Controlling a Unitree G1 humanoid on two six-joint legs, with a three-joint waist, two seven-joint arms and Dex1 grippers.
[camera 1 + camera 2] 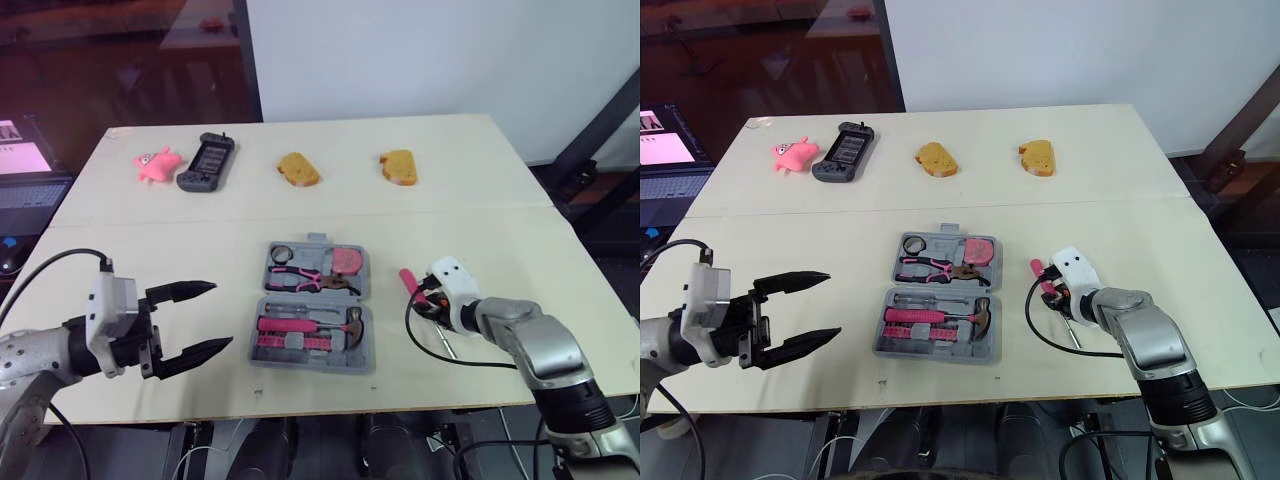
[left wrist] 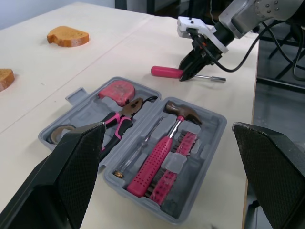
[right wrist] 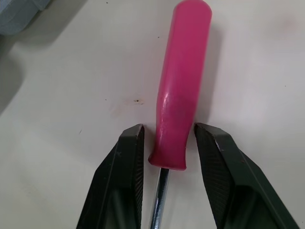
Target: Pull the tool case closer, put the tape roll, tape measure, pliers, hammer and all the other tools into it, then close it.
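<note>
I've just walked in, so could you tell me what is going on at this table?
The robot is packing a tool case, which lies open on the table with the hammer and pliers already inside. Its right gripper straddles the pink handle of a screwdriver lying on the table beside the case, open and not yet clamped. The left gripper hovers open on the case's other side.

I see a screwdriver [image 3: 183, 81] with a pink plastic handle, smooth and shiny, and a bright metal rod. The tool case [image 2: 215, 138] looks like dull grey plastic. The hammer [image 2: 164, 143] has a ridged pink handle and a dark shiny metal head. The table [image 1: 480, 170] looks like pale, smooth, matt wood. The black fingers [image 2: 71, 181] of my left gripper [image 1: 222, 314] look rough and grainy.
</note>
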